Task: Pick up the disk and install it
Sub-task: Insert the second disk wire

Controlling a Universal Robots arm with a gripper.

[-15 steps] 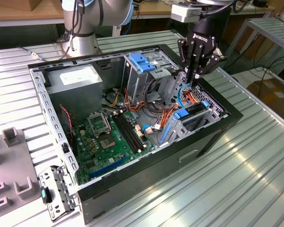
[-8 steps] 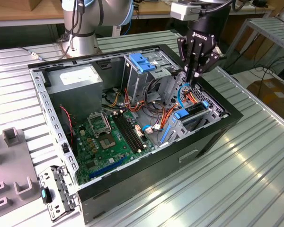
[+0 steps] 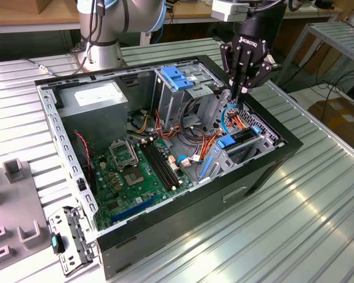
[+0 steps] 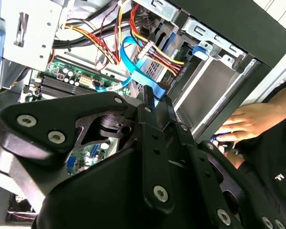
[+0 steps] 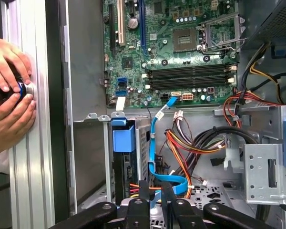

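The disk (image 3: 242,137) sits on edge inside the lower drive cage (image 3: 239,159) at the case's front, at the exterior view's right. Its dark edge shows, with a blue rail tab (image 3: 226,142) at its end. In the first wrist view that blue tab (image 5: 123,139) caps the slot. My gripper (image 3: 243,92) hangs just above and behind the cage, pointing down. Its fingers are drawn together and hold nothing solid. A blue flat cable (image 4: 133,57) loops right at the fingertips (image 4: 148,95) and also shows in the first wrist view (image 5: 155,143).
The open computer case (image 3: 183,224) lies on a ribbed metal table. A grey power-supply box (image 3: 97,100), motherboard (image 3: 138,171), blue-topped upper cage (image 3: 178,76) and orange-red wire bundles (image 5: 190,143) crowd the inside. A person's hands (image 5: 9,95) hold a round button at the table edge.
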